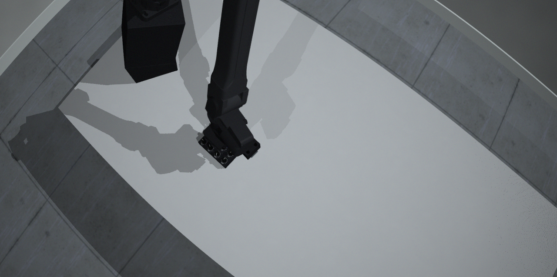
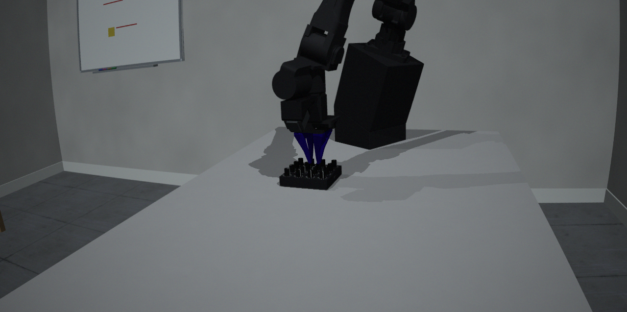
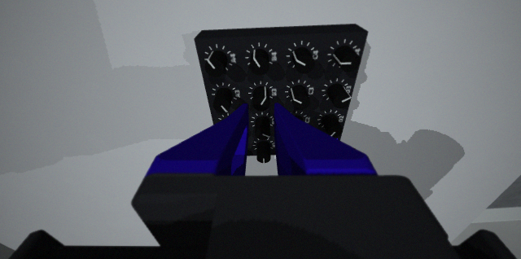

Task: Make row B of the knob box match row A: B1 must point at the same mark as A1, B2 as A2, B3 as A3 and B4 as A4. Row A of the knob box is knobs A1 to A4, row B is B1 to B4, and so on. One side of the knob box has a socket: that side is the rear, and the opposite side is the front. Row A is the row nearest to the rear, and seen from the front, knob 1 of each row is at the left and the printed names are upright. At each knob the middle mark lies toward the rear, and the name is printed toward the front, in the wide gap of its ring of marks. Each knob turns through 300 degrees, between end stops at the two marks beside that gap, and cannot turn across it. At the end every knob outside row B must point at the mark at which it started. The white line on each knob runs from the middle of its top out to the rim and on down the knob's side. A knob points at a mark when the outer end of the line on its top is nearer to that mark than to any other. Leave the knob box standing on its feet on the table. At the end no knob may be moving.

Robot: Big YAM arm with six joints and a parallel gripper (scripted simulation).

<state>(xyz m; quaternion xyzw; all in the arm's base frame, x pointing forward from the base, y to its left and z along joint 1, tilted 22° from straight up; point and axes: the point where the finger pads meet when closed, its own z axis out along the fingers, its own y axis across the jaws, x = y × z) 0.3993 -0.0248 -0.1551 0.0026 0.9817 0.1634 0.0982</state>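
The black knob box [image 1: 220,159] [image 2: 304,181] [image 3: 281,32] stands flat on the table. In the wrist view its rear is left. My gripper [image 2: 314,162] [image 3: 261,111] is slightly open, its blue tips near knob-top height over column B, gripping nothing visible. Knobs B2 [image 3: 263,125] and B1 [image 3: 264,154] show through the gap. There, A4 [image 3: 216,63] and B4 [image 3: 259,60] point up-left, A3 [image 3: 222,98] lower right, B3 [image 3: 261,97] up and slightly right, B2 roughly right, B1 down. The fingers hide A2 and A1.
Knobs C4 [image 3: 302,56], C3 [image 3: 298,94], D4 [image 3: 346,56], D3 [image 3: 337,93] and D2 [image 3: 329,124] stand close on the right in the wrist view. The arm's black pedestal [image 1: 152,47] [image 2: 376,95] stands behind the box. Arm shadows cross the white table [image 1: 350,166] [image 2: 306,244].
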